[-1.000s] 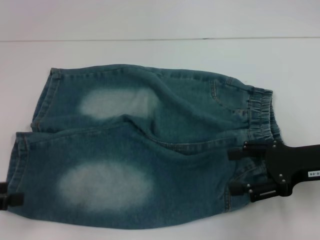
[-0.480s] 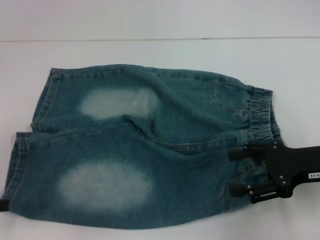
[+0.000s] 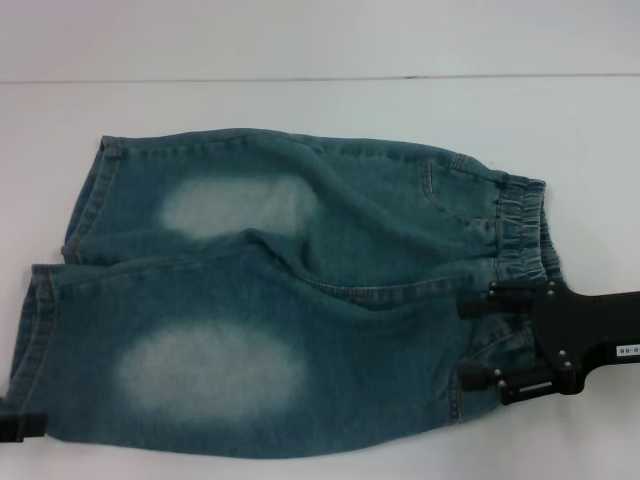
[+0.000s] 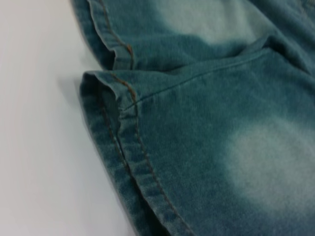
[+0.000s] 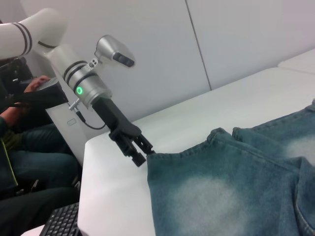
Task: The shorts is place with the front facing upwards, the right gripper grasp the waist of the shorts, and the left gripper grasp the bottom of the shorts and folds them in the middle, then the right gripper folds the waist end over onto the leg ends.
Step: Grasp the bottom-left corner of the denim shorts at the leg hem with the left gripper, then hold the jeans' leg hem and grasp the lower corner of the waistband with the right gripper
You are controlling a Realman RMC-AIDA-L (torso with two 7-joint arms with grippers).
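right pincer (image 3: 478, 342) at the waist (image 3: 520, 232)

Left end effector (image 3: 20, 426): we see its black tip sit lower along the picture's left edge than a second ago; half a second ago only a sliver of it shows there, and now a short black bar is back in view.
Left end effector against the bottom (image 3: 35, 330): we now find it at the near corner of the nearer leg hem, where earlier it sits a little farther up that hem's edge.
Near hem corner (image 3: 22, 400): we see its outline shift very slightly, the corner lying a touch flatter on the desk (image 3: 300, 100) than before.
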